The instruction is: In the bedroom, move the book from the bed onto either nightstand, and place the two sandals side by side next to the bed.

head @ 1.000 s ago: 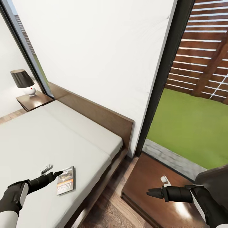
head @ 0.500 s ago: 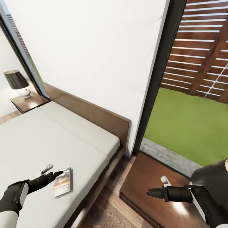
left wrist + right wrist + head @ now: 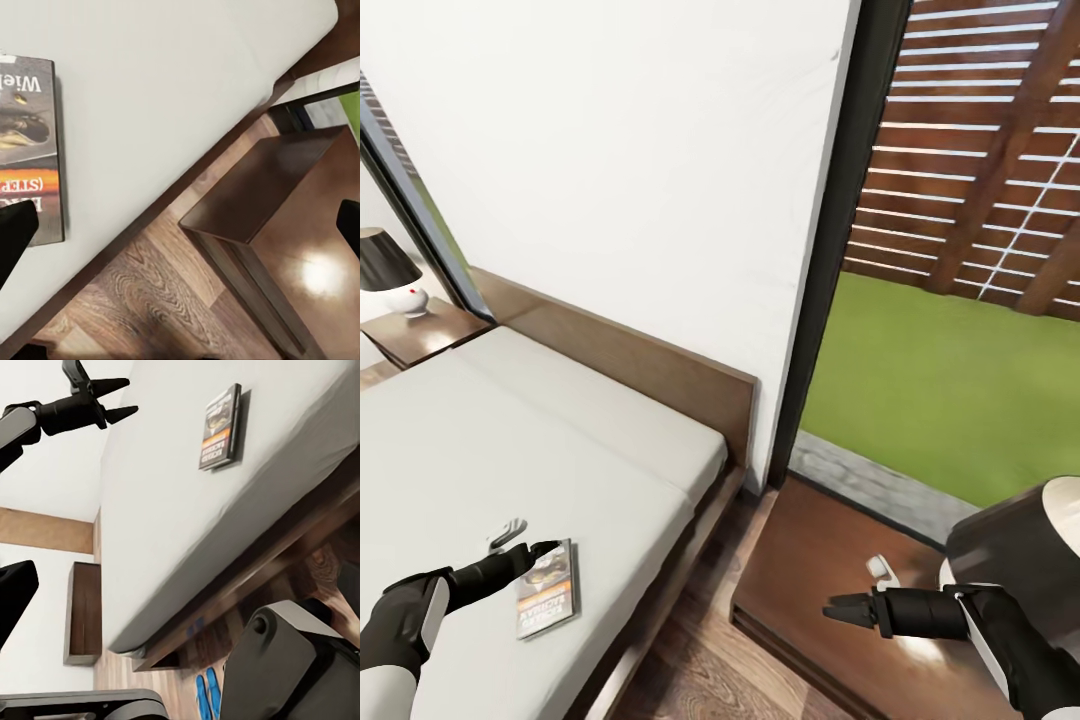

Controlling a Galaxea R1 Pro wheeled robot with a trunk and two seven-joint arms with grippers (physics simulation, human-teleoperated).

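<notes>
Here, at the far left of the head view, we see a lamp [image 3: 385,272] with a dark shade on the far nightstand [image 3: 410,332], beside the bed [image 3: 510,440] and its brown headboard. Our left end effector [image 3: 525,540] hangs well above the off-white mattress with its fingers spread wide — nothing between them. Lower down lies the book [image 3: 547,588], flat on the mattress near the bed's edge; the left wrist view shows the same book [image 3: 28,150] with its orange band, one dark fingertip [image 3: 15,232] at its lower corner, though they do not touch.

Moving right, past the wood-plank floor [image 3: 700,670], the near nightstand [image 3: 810,570] stands close to the bed's side, its glossy reddish-brown top bare apart from the lamp. Our right end effector [image 3: 850,607] hovers above that top, and its fingers are open. Further right a dark-shaded lamp [image 3: 1020,550] stands on the nightstand, with the tall window [image 3: 960,330] behind. In the right wrist view, two blue sandals [image 3: 210,694] lie on the floor near the bed's lower edge — partly hidden.
</notes>
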